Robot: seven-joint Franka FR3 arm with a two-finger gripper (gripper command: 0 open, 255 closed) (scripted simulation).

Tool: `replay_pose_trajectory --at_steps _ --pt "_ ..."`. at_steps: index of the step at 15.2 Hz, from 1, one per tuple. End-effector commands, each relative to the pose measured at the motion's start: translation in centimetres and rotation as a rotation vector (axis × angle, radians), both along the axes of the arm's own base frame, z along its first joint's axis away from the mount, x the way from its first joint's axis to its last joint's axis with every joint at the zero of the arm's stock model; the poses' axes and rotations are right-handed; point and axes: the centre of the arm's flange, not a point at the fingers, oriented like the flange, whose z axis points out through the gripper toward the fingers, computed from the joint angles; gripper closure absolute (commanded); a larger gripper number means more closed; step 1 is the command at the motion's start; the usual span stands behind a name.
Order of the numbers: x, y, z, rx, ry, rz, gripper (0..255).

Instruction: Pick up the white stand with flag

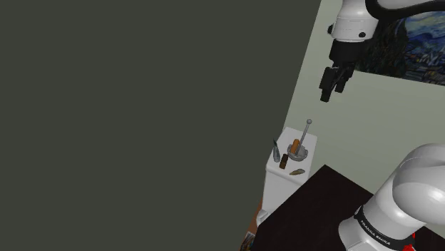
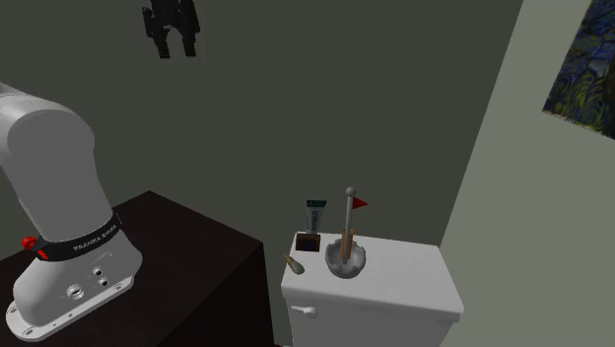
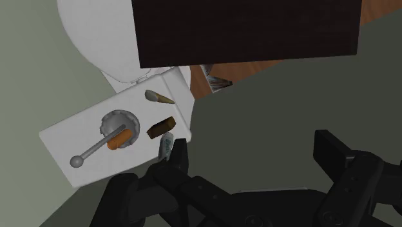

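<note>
Gripper point(image 3: 254, 151) spread wide, empty, arm high above grey flag stand point(image 3: 119, 128) on toilet tank point(image 3: 61, 142)

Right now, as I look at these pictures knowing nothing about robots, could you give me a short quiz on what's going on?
1. True or false: the gripper is clasping the stand with flag.
2. What colour is the flag on the pole? A red, B blue, C green.
3. In a few words: what does the stand rest on?

Key: 1 false, it hangs open high above, holding nothing. 2 A. 3 the lid of the white toilet tank.
</note>
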Motion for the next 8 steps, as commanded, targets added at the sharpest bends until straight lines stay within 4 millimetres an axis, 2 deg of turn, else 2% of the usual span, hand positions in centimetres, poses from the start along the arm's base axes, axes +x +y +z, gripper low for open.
replay_pose_trajectory --at_steps 1,8 --pt "0.0 0.0 0.0 0.000 0.000 0.000 0" --pt "4.5 -5.9 -5.6 -0.020 0.022 -0.047 0"
